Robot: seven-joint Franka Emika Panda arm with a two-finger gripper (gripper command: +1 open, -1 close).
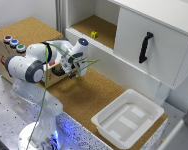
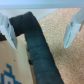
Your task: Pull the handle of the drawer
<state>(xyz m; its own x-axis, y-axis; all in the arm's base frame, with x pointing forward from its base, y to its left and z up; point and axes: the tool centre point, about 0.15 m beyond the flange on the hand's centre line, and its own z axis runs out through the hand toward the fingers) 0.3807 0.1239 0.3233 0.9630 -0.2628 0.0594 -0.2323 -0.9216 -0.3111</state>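
White flat drawer (image 1: 154,42) with its slim black handle (image 1: 145,47) sits far from the bent arm's gripper (image 1: 74,70), fingers (image 2: 71,31) spread.

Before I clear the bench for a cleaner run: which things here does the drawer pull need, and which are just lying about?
Needed:
handle
drawer
gripper, open, away from the handle

Lying about:
white tray
brown box with coloured buttons
small yellow-green object on the shelf
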